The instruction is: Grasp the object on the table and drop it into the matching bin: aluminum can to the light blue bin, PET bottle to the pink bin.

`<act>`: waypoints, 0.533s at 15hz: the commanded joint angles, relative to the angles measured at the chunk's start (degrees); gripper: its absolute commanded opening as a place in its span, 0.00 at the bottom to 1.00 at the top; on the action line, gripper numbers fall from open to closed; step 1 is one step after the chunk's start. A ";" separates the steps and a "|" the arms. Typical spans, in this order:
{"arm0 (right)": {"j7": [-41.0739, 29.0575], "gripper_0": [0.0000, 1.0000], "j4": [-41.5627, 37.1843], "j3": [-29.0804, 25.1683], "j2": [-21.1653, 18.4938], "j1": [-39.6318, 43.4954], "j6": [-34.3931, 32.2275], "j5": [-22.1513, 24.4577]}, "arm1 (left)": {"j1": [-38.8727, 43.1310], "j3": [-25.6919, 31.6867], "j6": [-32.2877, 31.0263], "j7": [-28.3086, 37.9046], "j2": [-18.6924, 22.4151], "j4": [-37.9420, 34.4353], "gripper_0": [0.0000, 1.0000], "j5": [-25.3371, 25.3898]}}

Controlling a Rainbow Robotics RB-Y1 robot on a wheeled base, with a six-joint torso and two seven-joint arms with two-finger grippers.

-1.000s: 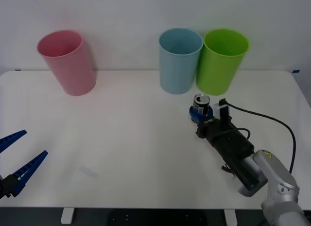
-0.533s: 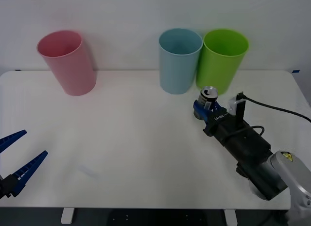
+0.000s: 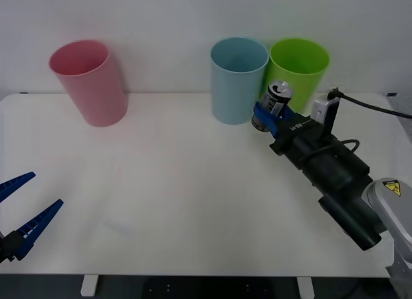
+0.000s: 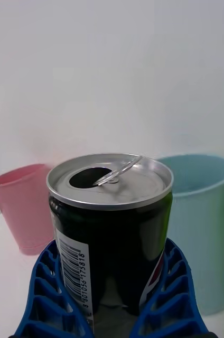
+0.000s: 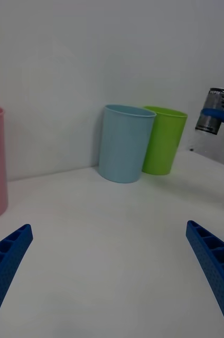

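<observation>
My right tool grips the aluminum can upright, clear of the tabletop beside the light blue bin; I should carry it level over that rim before opening, while my left tool waits wide open.

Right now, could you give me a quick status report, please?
Right gripper shut on can, lifted beside light blue bin. Left gripper open, idle. Lime green bin close behind.
</observation>
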 commanded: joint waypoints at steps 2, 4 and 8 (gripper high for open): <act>-1.25 0.00 4.15 -0.06 -0.91 -8.57 -0.19 0.22 | 0.00 0.00 0.00 0.00 0.00 0.00 1.00 0.00; -1.51 0.00 8.37 0.03 -1.09 -13.41 -0.28 0.83 | 0.00 0.00 0.00 0.00 0.00 0.00 1.00 0.00; -1.69 0.00 18.83 0.03 -0.74 -22.90 -0.37 0.92 | 0.00 0.00 0.00 0.00 0.00 0.00 1.00 0.00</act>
